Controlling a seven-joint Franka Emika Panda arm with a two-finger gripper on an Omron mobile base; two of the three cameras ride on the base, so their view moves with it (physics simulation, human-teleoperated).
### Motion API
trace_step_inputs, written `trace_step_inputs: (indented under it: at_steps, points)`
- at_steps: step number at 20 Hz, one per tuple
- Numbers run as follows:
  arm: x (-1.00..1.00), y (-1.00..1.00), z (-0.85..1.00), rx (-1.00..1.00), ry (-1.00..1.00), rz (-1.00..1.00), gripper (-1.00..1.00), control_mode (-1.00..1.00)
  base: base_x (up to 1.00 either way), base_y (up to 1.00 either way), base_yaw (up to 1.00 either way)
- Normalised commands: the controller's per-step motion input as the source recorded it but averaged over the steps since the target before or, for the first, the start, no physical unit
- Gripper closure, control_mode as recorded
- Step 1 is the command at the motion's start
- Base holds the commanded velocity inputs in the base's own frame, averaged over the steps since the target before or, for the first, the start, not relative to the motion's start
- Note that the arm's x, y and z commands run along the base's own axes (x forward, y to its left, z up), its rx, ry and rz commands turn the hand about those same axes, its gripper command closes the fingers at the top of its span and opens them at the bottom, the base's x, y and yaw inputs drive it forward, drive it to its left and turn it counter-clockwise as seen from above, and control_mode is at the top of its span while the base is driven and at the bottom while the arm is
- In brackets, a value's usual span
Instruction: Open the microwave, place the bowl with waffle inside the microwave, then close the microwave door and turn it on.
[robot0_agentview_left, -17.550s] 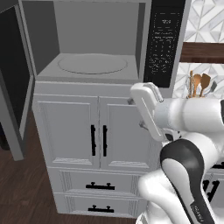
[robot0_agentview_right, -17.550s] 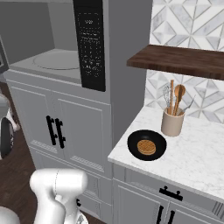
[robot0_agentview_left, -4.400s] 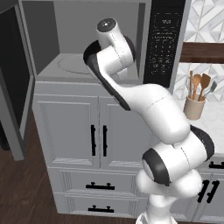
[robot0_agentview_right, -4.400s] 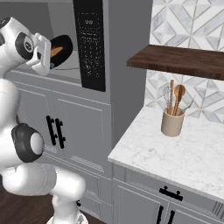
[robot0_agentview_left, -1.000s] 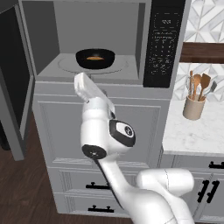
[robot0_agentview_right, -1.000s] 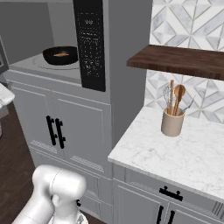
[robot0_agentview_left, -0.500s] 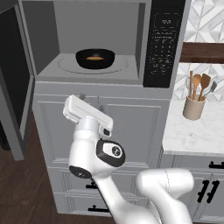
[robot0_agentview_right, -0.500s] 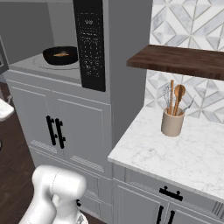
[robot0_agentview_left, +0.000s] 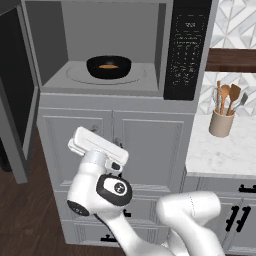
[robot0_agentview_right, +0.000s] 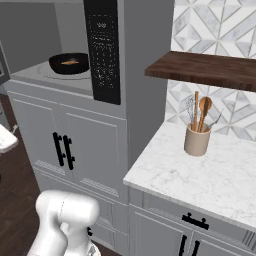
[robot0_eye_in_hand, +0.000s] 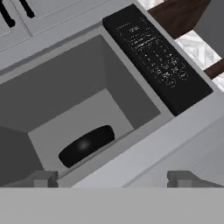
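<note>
One round black bowl (robot0_agentview_left: 109, 66) on smooth grey microwave (robot0_agentview_left: 112, 80) turntable, golden waffle (robot0_agentview_left: 108, 66) inside, fingers (robot0_eye_in_hand: 41, 178) apart, empty.

1. One microwave (robot0_agentview_left: 115, 50), with one door (robot0_agentview_left: 17, 95) and one keypad (robot0_agentview_left: 186, 50).
2. One bowl (robot0_agentview_left: 109, 66).
3. One waffle (robot0_agentview_left: 108, 65).
4. One crock (robot0_agentview_right: 197, 141); utensils in it too tangled to count.
5. One shelf (robot0_agentview_right: 210, 70).
6. Two cabinet doors (robot0_agentview_left: 115, 145) under the microwave.
</note>
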Motion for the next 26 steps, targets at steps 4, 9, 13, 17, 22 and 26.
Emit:
trace_step_inputs:
  at_steps: [4,9,13,17,22,26]
  points:
    - [0.0,0.59,-0.42,-0.22,0.17,-0.15,-1.0,-1.0,0.0,0.0,0.0]
    - [0.0,0.71,-0.41,-0.27,0.08,-0.1,-1.0,-1.0,0.0,0.0,0.0]
    - [0.0,0.68,-0.39,-0.25,-0.04,-0.01,-1.0,-1.0,0.0,0.0,0.0]
    - [0.0,0.64,-0.38,-0.22,-0.11,0.0,1.0,-1.0,0.0,0.0,0.0]
    - [0.0,0.55,-0.24,-0.17,-0.11,0.0,1.0,-1.0,0.0,0.0,0.0]
    - [-0.12,0.43,0.0,-0.06,-0.2,0.0,1.0,-1.0,0.0,0.0,0.0]
